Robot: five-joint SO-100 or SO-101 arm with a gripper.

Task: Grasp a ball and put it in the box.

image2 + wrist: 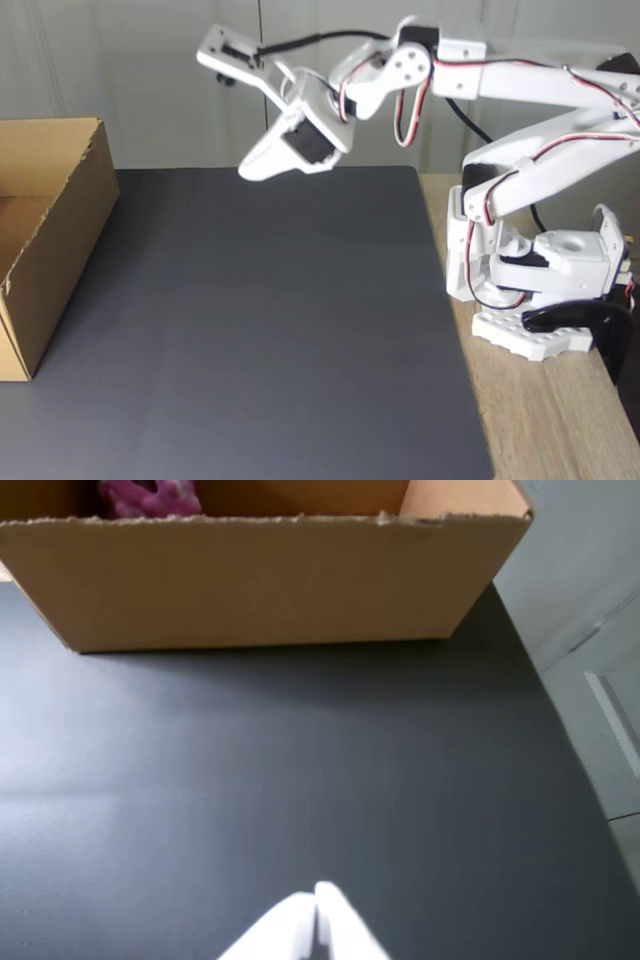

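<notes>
Ball [150,497] purple-pink, bumpy, already inside box [260,580], toward its left end in wrist view. Box on left edge of dark surface [270,320] in fixed view. Hand [250,170] raised over surface, well apart from box, fingertips together, empty. Ball lies ahead-left of hand; task looks done.

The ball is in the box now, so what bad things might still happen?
Not much looks risky. The ball lies inside the box, just behind its near wall, so bumping the box might jostle it. The box has no lid, so a tip could let the ball roll onto the dark mat. The hand is shut and hangs above the mat, apart from the box; a low swing toward the box might knock it.
</notes>
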